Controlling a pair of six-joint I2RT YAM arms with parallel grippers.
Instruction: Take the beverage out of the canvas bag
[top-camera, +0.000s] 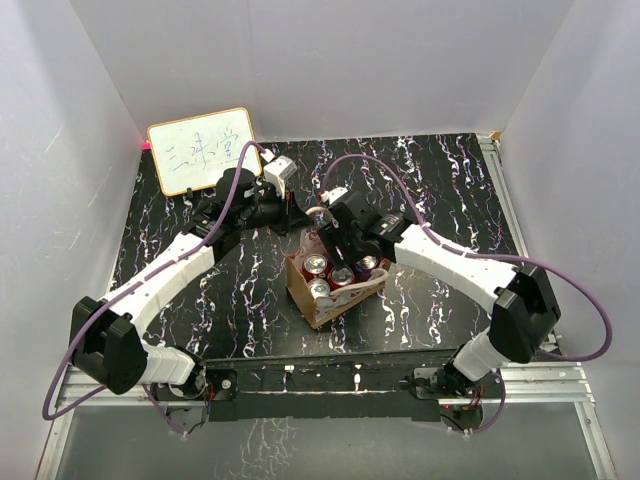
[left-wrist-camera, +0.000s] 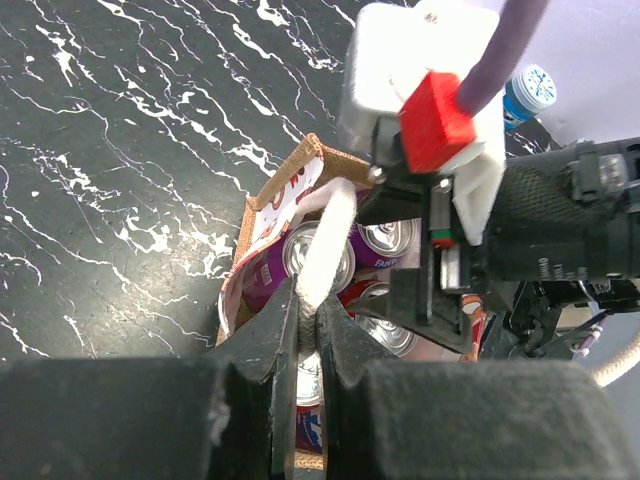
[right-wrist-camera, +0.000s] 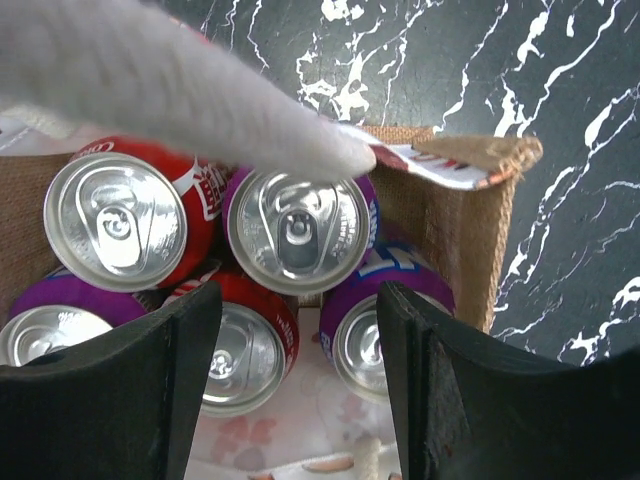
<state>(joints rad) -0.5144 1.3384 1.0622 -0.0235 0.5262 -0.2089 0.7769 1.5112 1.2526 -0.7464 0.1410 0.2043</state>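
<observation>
Partly open and holding nothing, the right pincer (right-wrist-camera: 298, 297) hangs directly above the mouth of the small boxy tan-brown canvas bag (right-wrist-camera: 445, 225). That bag stands on the black white-veined marble worktop (top-camera: 450, 180), between the two arms and just ahead of their wrists. What I care about is the line from that pincer to the drinks. The cans stand upright and packed side by side, silver tops facing the wrist camera, so their long axis runs along my approach, straight down. The purple aluminium can with a silver pull-tab top (right-wrist-camera: 297, 232) sits just beyond the gap between the fingers, and a red aluminium can (right-wrist-camera: 243, 355) lies partly within that gap, touching its neighbours. The left pincer (left-wrist-camera: 307, 305) is closed tight on the white fabric loop handle (left-wrist-camera: 328, 240) of the bag, holding it up and aside. I judge the right arm is the one to reach, since it is over the cans. The descent needs the fingers to slip into the narrow spaces round one can, and I cannot tell whether those spaces are wide enough.
</observation>
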